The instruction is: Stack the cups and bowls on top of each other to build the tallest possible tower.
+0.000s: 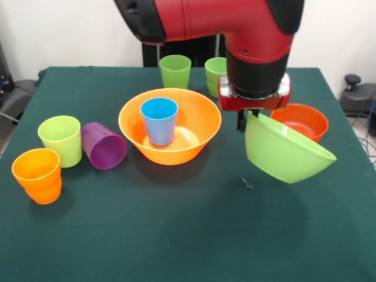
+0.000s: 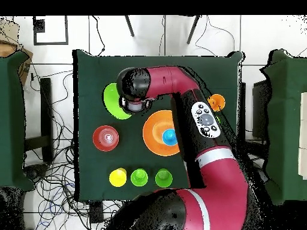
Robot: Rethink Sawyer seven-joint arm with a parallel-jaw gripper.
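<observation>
Orange cup sits nearest; gripper (image 1: 242, 122) clamps tilted lime bowl (image 1: 285, 151) beside orange bowl (image 1: 170, 125)

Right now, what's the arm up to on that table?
The gripper holds the lime-green bowl by its rim, tilted and lifted off the table. Beside it the large orange bowl sits upright with the blue cup standing inside. The red-orange bowl rests behind the lifted one. The other cups stand apart, except the purple cup, which lies on its side. No tower yet.
</observation>
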